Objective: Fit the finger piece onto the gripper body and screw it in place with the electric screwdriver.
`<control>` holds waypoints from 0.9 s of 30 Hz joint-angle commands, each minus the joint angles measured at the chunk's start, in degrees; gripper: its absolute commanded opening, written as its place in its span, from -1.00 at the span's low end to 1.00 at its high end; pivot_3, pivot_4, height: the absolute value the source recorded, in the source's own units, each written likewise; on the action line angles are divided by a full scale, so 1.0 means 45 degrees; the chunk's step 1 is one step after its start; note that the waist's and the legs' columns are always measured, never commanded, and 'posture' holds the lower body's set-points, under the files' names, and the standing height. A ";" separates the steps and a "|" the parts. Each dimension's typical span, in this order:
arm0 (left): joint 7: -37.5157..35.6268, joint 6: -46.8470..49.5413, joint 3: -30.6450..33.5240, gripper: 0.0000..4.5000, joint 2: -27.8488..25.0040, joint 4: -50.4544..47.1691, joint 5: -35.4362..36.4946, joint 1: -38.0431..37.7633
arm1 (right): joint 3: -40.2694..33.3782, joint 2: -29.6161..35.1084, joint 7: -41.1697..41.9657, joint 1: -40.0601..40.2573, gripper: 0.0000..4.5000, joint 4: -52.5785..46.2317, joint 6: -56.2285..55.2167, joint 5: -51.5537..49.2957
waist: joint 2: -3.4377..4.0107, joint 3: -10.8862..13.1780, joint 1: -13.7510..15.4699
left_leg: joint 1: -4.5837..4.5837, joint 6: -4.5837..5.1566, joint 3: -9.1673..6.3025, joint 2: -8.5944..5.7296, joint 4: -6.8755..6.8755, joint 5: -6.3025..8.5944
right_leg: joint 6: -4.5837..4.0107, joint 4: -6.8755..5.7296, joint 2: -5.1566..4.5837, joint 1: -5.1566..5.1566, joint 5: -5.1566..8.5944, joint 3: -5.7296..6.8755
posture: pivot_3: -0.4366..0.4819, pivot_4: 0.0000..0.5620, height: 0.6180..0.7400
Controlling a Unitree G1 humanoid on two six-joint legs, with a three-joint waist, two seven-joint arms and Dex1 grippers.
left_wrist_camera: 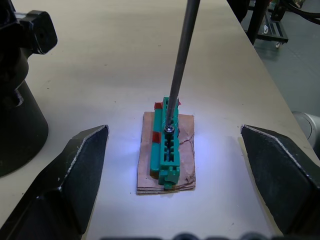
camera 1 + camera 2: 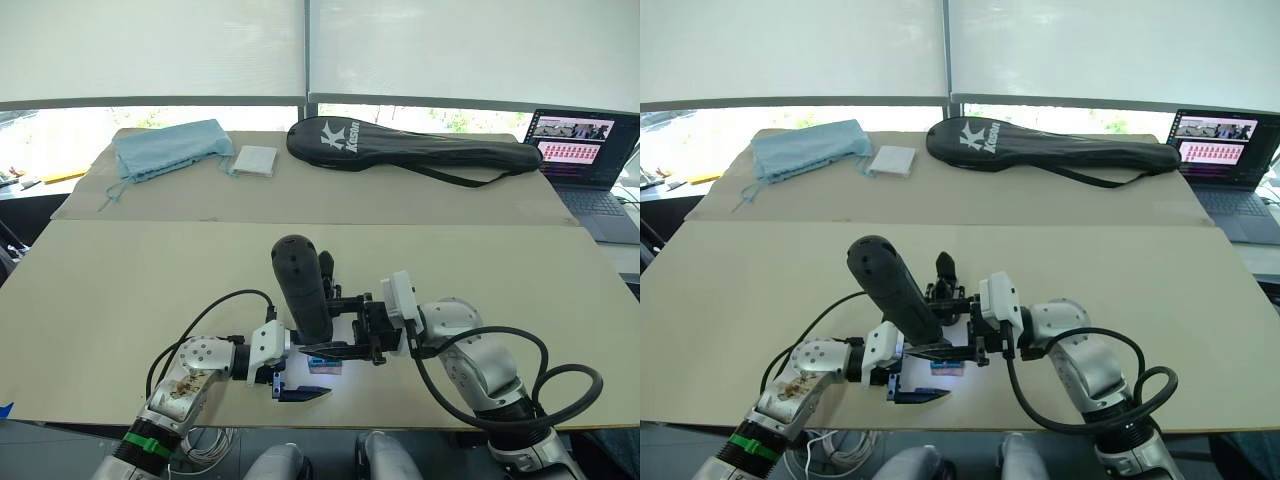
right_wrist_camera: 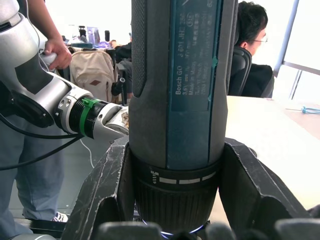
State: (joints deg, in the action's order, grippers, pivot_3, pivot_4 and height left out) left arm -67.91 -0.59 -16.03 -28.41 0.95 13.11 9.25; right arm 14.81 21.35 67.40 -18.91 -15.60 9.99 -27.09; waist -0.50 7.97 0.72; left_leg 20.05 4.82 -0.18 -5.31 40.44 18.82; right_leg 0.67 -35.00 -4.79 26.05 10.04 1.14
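Green block [image 1: 169, 150]: nearest the left jaws, a small green-and-tan piece is seen lying flat on the counter [image 1: 110, 60], lit by the tool's light; it looks light and easily shifted, so steady downward pressure is judged wiser than side force.
Left gripper [image 1: 175, 175]: the jaws are spread wide and hold nothing; the block lies between the two fingers [image 1: 70, 170], apart from both.
Bit [image 1: 181, 55]: the thin metal shaft is seen coming down steeply, its tip resting on a screw head at the block's middle; it is judged stiff but apt to slip out if tilted.
Electric screwdriver [image 2: 300, 285]: held nearly upright over the block; thick, rigid and likely heavy for its size, with a textured barrel. The best hold is judged to be low on the body, just above the collar.
Right gripper [image 3: 172, 210]: the jaws are closed around that lower barrel, one finger on each side.
Gripper body [image 2: 945, 290]: a dark, stubby form is seen just behind the screwdriver, its finger pointing up; it is likely hard and compact.
Finger piece: it cannot be told apart.
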 commanded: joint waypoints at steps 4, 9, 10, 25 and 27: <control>0.0117 0.0300 -0.0349 0.98 0.0082 0.0382 -0.0220 -0.0235 | -0.0007 -0.0004 -0.0013 -0.0130 -0.15 -0.0132 -0.0235 -0.0017 | 0.0000 0.0000 0.0001 | -0.0015 0.0000 0.0000 0.0000 -0.0001 0.0000 | 0.0000 0.0001 0.0000 -0.0002 0.0000 -0.0004 | -0.05 -0.47 1.00; 0.0126 0.0256 -0.0383 0.98 0.0100 0.0419 -0.0234 -0.0236 | -0.0017 0.0032 -0.0007 -0.0125 -0.15 -0.0159 -0.0220 -0.0018 | 0.0000 0.0000 0.0002 | -0.0025 0.0001 0.0000 0.0000 -0.0003 0.0001 | 0.0000 0.0001 -0.0001 -0.0003 0.0000 -0.0005 | -0.05 -0.47 1.00; 0.0129 0.0251 -0.0388 0.98 0.0103 0.0425 -0.0236 -0.0238 | -0.0037 0.0054 -0.0001 -0.0125 -0.15 -0.0188 -0.0206 -0.0035 | 0.0001 0.0000 0.0002 | -0.0026 0.0000 -0.0001 0.0000 -0.0003 0.0001 | 0.0000 0.0001 -0.0001 -0.0002 0.0000 -0.0005 | -0.05 -0.47 1.00; 0.0134 0.0205 -0.0420 0.98 0.0186 0.0572 -0.0265 -0.0230 | -0.0251 0.0537 0.0071 -0.0188 -0.15 -0.0634 -0.0017 -0.0432 | 0.0000 0.0000 0.0013 | -0.0037 0.0002 -0.0002 0.0000 -0.0003 0.0002 | 0.0000 0.0002 -0.0010 -0.0008 0.0000 -0.0011 | -0.05 -0.47 1.00; 0.0136 0.0210 -0.0416 0.98 0.0194 0.0586 -0.0260 -0.0230 | -0.0259 0.0543 0.0064 -0.0204 -0.15 -0.0647 -0.0020 -0.0449 | 0.0000 0.0000 0.0014 | -0.0037 0.0002 -0.0001 0.0000 -0.0003 0.0002 | 0.0000 0.0002 -0.0010 -0.0011 0.0000 -0.0012 | -0.05 -0.47 1.00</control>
State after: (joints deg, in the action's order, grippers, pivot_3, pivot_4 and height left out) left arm -67.64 -0.67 -16.27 -27.90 1.29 13.10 9.17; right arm 14.86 23.99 67.52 -18.93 -16.13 10.42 -27.20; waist -0.50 7.97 0.78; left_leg 19.88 4.84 -0.19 -5.31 40.43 18.82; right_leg 0.67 -34.99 -4.83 25.99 10.04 1.08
